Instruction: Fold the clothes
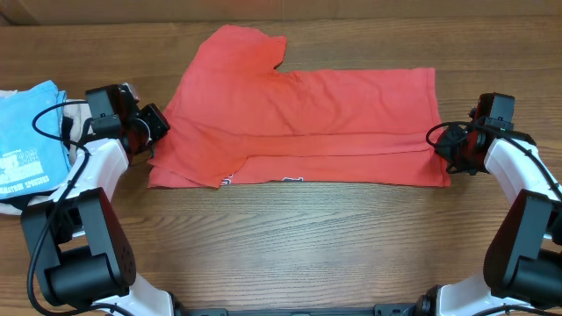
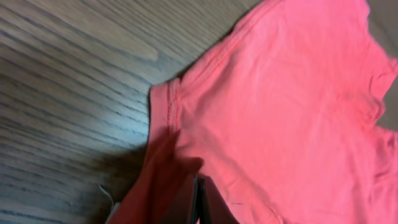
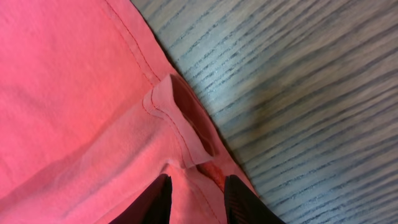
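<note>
One table (image 1: 290, 237): wood-grain, carrying all the clothes.
T-shirt (image 1: 299, 114): coral-red, lying flat across the table's middle, its near side folded over. One sleeve points to the far side, and a bit of lettering peeks out at the near edge.
Light blue tee (image 1: 31, 132): printed, at the far left, apart from the T-shirt.
Beige garment (image 1: 10, 207): showing from under the light blue tee.
Left gripper (image 1: 151, 132): at the T-shirt's left edge, fingers pressed nearly together on red cloth.
Right gripper (image 1: 442, 145): at the right hem, fingers (image 3: 239, 199) narrowly parted, holding nothing.
</note>
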Robot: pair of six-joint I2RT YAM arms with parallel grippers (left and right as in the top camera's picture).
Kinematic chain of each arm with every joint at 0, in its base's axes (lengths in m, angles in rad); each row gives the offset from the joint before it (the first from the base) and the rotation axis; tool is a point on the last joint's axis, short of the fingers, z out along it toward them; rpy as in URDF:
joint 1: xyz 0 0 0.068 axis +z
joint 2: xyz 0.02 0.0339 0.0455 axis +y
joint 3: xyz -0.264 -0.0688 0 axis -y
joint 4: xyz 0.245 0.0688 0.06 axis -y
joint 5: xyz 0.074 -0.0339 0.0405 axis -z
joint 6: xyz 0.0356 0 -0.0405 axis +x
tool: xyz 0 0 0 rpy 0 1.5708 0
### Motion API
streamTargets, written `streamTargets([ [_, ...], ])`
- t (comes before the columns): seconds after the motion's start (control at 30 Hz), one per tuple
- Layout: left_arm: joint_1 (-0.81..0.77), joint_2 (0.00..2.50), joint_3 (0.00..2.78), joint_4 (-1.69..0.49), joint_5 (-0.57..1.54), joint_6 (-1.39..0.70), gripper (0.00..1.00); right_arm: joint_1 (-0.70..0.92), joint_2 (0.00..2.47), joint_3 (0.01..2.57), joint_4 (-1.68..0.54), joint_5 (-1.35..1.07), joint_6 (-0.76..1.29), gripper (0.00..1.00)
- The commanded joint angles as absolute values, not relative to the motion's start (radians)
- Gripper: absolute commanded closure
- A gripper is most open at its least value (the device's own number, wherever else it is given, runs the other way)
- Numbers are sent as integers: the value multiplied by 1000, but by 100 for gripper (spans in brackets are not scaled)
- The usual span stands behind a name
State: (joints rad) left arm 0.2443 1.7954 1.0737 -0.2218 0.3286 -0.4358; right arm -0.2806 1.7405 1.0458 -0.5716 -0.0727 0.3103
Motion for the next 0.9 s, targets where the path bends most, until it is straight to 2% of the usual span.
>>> streamTargets([
  [0.0, 248, 1765, 1096, -212, 356, -458, 96, -277, 1751, 1048, -561, -61, 307, 68],
  [0.2, 237, 1766, 1096, -237, 361, -456, 96, -277, 1785, 1048, -562, -61, 307, 69],
  [0.53, 215, 1766, 1096, -165, 564, -533, 96, -277, 1785, 1048, -559, -62, 307, 69],
  [0.77, 215, 1766, 1096, -148, 540, -539, 96, -277, 1785, 1048, -559, -62, 307, 69],
  [0.8, 215, 1766, 1096, -145, 539, -539, 95, -277, 1785, 1048, -559, -62, 307, 69],
  [0.83, 215, 1766, 1096, -145, 537, -539, 87, -277, 1785, 1048, -559, -62, 307, 69],
  [0.87, 215, 1766, 1096, -146, 531, -539, 73, -277, 1785, 1048, -559, -62, 307, 69],
])
